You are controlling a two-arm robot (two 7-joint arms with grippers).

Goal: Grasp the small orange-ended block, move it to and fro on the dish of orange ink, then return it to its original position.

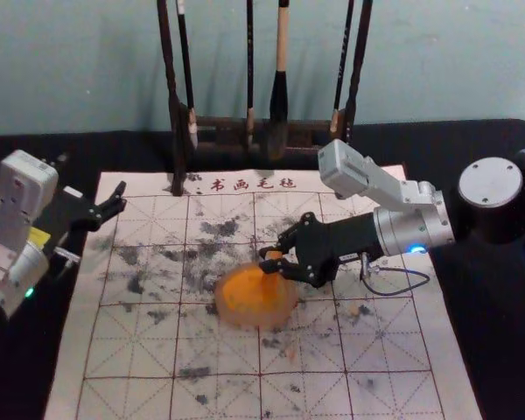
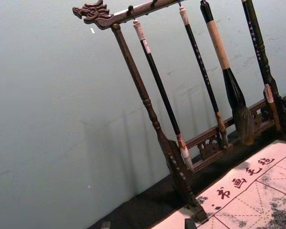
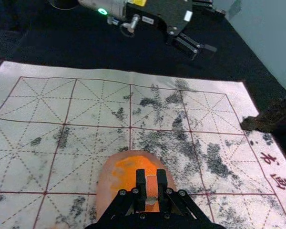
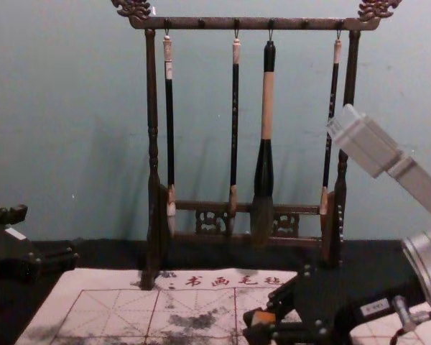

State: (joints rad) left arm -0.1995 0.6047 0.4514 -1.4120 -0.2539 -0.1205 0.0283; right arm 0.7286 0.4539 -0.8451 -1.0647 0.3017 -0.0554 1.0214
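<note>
Above the mat [image 1: 140,359], right gripper [image 1: 266,260] pinches block [image 3: 151,185] over dish [image 1: 234,315].

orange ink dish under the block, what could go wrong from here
The right pincer pinches the small block over the dish, so pressing hard might twist it loose. The dish lies on the mat with nothing seen fixing it, so strokes could slide it. Ink might drip onto the mat on the return. The left pincer waits by the mat's left edge.
</note>
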